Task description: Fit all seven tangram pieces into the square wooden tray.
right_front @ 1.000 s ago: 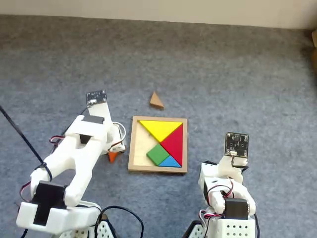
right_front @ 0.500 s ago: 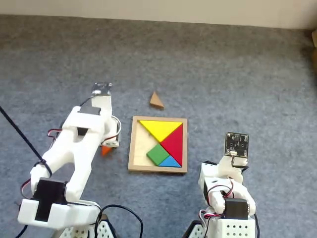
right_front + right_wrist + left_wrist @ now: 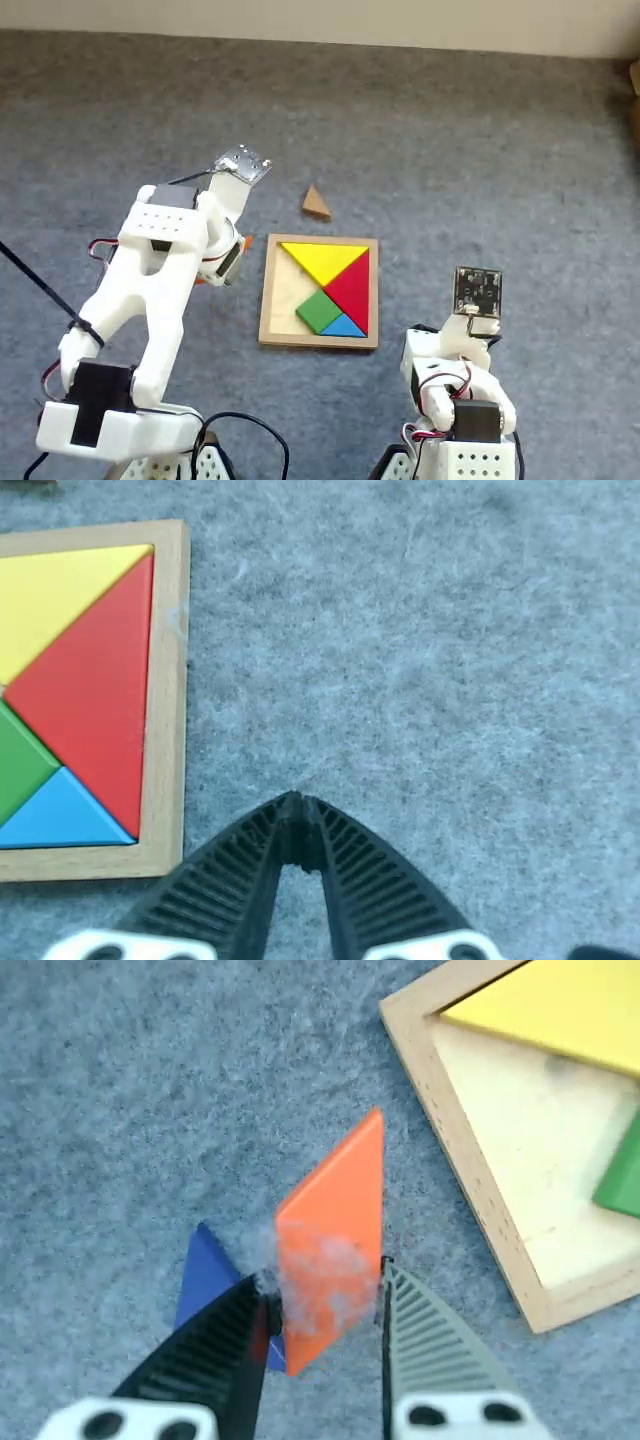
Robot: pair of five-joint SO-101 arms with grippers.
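Within the tray (image 3: pixel 283 295) lie four pieces (image 3: pixel 322 260) (left pincer (image 3: pixel 323 1278) clamps the orange piece (image 3: pixel 335 1225); right pincer (image 3: pixel 298 805) closed).

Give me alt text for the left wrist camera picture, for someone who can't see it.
The left arm's jaws are shut on an orange parallelogram piece over grey carpet, with a dark blue piece partly hidden beside it. Nearby is a corner of the wooden tray, holding a yellow piece and part of a green piece.
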